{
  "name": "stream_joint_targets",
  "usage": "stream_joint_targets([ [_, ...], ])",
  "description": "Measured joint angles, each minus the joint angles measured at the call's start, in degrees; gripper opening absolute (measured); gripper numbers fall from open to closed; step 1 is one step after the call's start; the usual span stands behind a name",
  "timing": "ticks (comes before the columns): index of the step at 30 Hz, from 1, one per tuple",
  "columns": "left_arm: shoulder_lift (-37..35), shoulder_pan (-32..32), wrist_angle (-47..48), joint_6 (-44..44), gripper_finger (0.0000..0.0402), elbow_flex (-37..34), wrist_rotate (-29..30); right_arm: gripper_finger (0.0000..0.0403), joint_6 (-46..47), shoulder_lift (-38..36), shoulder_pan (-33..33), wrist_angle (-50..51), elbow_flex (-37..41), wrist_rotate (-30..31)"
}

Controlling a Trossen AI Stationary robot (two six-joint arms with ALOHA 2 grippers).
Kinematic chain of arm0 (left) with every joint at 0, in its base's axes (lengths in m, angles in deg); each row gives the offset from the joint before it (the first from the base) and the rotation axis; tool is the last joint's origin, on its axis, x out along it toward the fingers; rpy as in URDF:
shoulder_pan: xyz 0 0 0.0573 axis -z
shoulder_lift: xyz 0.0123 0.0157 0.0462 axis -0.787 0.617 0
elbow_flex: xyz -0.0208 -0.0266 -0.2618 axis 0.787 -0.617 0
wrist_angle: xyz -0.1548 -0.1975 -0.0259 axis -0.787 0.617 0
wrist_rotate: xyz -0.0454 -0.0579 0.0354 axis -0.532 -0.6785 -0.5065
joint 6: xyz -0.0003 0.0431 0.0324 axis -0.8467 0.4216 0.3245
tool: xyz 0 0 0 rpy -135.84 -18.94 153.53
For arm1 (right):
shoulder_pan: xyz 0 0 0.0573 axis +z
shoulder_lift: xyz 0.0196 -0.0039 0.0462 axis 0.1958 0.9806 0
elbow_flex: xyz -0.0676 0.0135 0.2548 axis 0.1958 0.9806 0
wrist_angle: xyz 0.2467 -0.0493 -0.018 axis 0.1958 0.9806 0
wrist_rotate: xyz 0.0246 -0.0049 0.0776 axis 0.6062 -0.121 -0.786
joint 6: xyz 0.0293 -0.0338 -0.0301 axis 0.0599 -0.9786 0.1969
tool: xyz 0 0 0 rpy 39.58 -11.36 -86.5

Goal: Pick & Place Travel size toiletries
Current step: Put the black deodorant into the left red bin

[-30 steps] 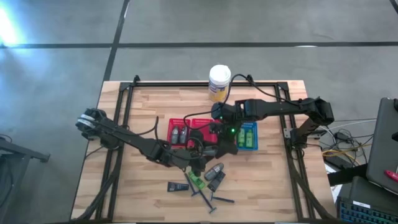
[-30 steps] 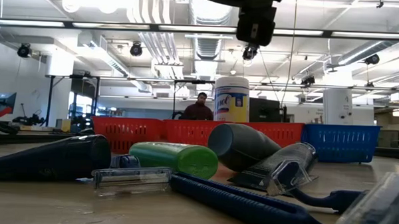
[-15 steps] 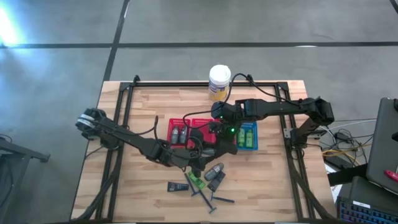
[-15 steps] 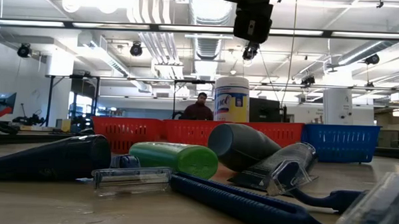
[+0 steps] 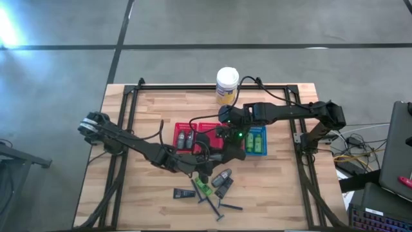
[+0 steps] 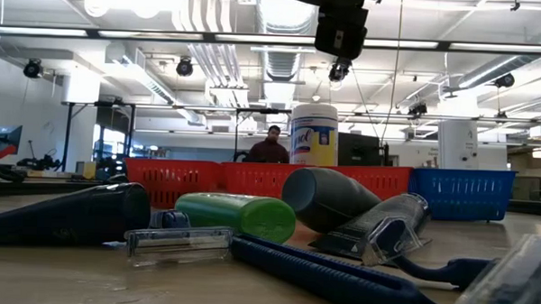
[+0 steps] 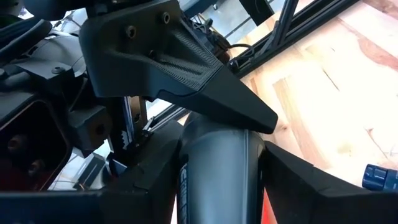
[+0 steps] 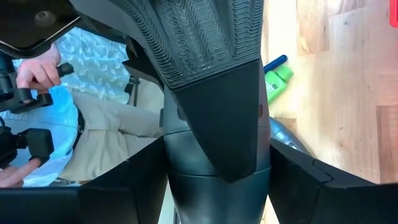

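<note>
The sorting looks partly done. Grey tubes (image 5: 186, 138) already lie in the red mesh basket (image 5: 177, 131) and green tubes (image 5: 255, 141) in the blue mesh basket (image 5: 263, 152), both just behind the two grippers. Left on the wooden table (image 5: 148, 109), in front of the grippers toward the near edge, is a loose cluster: a bright green tube (image 5: 203, 187), a grey tube (image 5: 222, 176), flat dark packets (image 5: 183, 193) and thin razors (image 5: 215, 208).

The left gripper (image 5: 205, 171) and the right gripper (image 5: 232, 149) meet over the gap between the baskets and that cluster. Each wrist view shows a dark grey tube (image 7: 214, 177) clamped between that arm's own fingers; whether it is one tube shared in a handover or two separate ones, I cannot tell.

The high view alone gives the layout, though the yellow canister (image 5: 226, 84) beyond the baskets shows in the low view too. The low view puts the leftover green tube, a grey tube and the razors in the foreground, but shows only an arm overhead. The right wrist view alone catches a person (image 8: 37, 81) beside the table.
</note>
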Motion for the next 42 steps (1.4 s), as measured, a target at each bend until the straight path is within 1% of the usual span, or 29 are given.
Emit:
stream_joint_targets([
  [4,-0.29,0.03,2.50,-1.03,0.0200,0.15,2.61,0.0231,0.12,-0.90,-0.60,1.42,-0.15,1.46],
  [12,-0.83,0.08,11.08,-8.97,0.0200,-0.07,7.27,0.0292,-1.38,-5.66,-1.16,10.67,-0.19,9.44],
  [19,-0.85,-0.25,20.82,-21.33,0.0200,-0.67,10.81,0.0334,-3.21,-10.47,-1.18,19.13,-0.20,20.87],
  [22,-0.85,-0.57,23.61,-27.29,0.0200,-1.83,12.23,0.0347,-2.11,-13.43,-1.14,21.49,-0.20,25.95],
  [24,-0.85,-1.05,24.53,-29.72,0.0200,-3.25,13.65,0.0354,-0.47,-15.47,-1.14,22.38,-0.14,30.24],
  [27,-0.85,-3.02,24.59,-31.34,0.0200,-5.25,14.61,0.0359,2.51,-18.35,-1.18,22.57,-0.07,35.00],
  [30,-0.69,-6.86,24.55,-32.51,0.0200,-6.15,14.84,0.0356,4.78,-20.76,-1.16,22.73,-0.07,39.06],
  [33,-0.08,-11.01,24.56,-33.14,0.0200,-6.13,13.46,0.0350,6.78,-22.17,-1.18,24.01,-0.07,40.94],
  [35,0.07,-13.06,26.69,-35.10,0.0200,-5.65,13.27,0.0345,7.90,-22.66,-1.18,25.50,-0.05,41.80],
  [37,-0.28,-13.98,32.79,-40.18,0.0200,-4.88,14.09,0.0341,8.80,-22.86,-1.15,27.73,-0.02,42.14],
  [38,-0.59,-14.00,37.03,-44.86,0.0200,-4.42,14.43,0.0339,9.43,-22.94,-1.13,28.81,-0.02,42.26],
  [40,-1.97,-13.61,45.96,-57.51,0.0200,-3.94,14.37,0.0335,10.69,-22.96,-0.75,30.62,0.13,43.74],
  [42,-3.56,-11.76,51.96,-70.01,0.0200,-4.45,14.39,0.0331,10.75,-22.98,-0.32,31.08,0.26,45.76],
])
